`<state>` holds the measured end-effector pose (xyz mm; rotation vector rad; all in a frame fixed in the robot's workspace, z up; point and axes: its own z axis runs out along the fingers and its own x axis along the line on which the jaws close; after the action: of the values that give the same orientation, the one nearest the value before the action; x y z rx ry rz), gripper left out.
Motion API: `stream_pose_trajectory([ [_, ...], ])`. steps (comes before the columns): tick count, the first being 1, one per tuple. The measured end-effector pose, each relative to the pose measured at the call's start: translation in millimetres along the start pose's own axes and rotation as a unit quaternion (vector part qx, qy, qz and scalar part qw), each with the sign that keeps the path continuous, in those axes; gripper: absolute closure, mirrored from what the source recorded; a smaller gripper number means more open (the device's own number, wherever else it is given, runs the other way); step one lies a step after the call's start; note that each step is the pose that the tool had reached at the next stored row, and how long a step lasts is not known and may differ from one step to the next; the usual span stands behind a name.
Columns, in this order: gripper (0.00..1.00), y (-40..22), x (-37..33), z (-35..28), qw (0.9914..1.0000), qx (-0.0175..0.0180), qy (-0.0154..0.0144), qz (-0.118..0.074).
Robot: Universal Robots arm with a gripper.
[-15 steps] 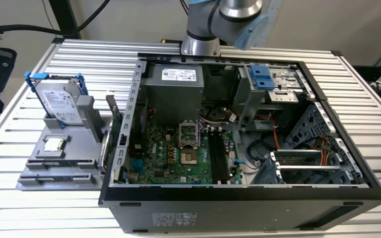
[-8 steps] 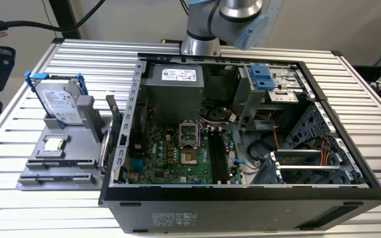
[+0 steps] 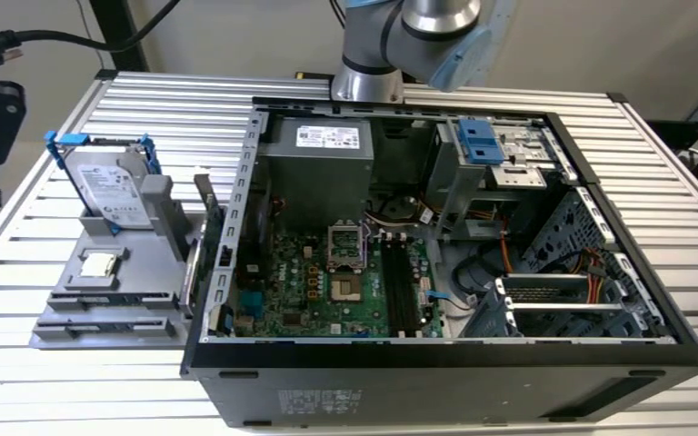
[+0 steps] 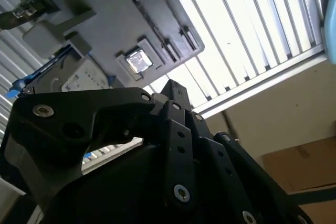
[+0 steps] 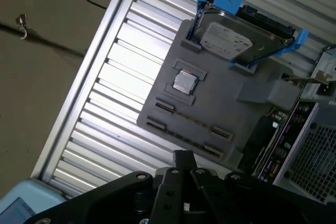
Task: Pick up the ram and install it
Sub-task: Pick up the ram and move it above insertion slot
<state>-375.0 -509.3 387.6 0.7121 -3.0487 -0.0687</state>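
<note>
Well, the jaws (image 5: 182, 157) look pressed together with nothing between them, hanging above the tray (image 5: 247, 114), off the ram. What I take for the ram (image 5: 189, 118) is a thin line seen edge-on, standing in a holder on the tray between two small clips, just beside the chip (image 5: 185, 82) and on the chip's side away from the drive (image 5: 236, 35).

My worries, judging from here: the stick offers only a narrow edge, so a descent slightly off line could land the jaws on a clip or on the tray, or pinch the ram crooked and lever it in its holder. A skewed hold would also make it jam or seat at one end only in the slots (image 3: 398, 286), which lie inside the case (image 3: 640, 272) beside the tray.

Around it: a dark card (image 5: 262, 140) stands on edge between the tray and the case, its metal bracket sticking up, close enough to catch a linkage. The case wall (image 3: 247, 182) rises next to that, between the tray and the slots. Everything sits on the ribbed desk (image 3: 179, 100), with the arm (image 3: 380, 54) high behind the case.
</note>
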Motion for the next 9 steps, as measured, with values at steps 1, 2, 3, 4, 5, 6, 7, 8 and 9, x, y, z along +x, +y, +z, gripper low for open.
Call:
stream_pose_trajectory([
  [1,1.0,0.1,0.1,0.0,0.99998,0.0,0.0003,-0.007],
  [2,1.0,0.2,0.3,0.0,0.9999,0.0,0.0006,-0.014],
  [3,1.0,0.2,0.4,0.0,0.99977,0.0,0.001,-0.021],
  [4,1.0,0.2,0.5,-0.1,0.99958,0.0,0.0014,-0.029],
  [5,1.0,0.3,0.6,0.0,0.99933,0.0,0.0016,-0.036],
  [6,1.0,0.3,0.7,0.0,0.99903,0.0,0.0019,-0.044],
  [7,1.0,0.4,0.7,0.0,0.99867,0.0,0.0023,-0.051],
  [8,1.0,0.4,0.9,0.0,0.99826,0.0,0.0026,-0.059],
  [9,1.0,0.5,1.0,0.0,0.99779,0.0,0.0029,-0.066],
])
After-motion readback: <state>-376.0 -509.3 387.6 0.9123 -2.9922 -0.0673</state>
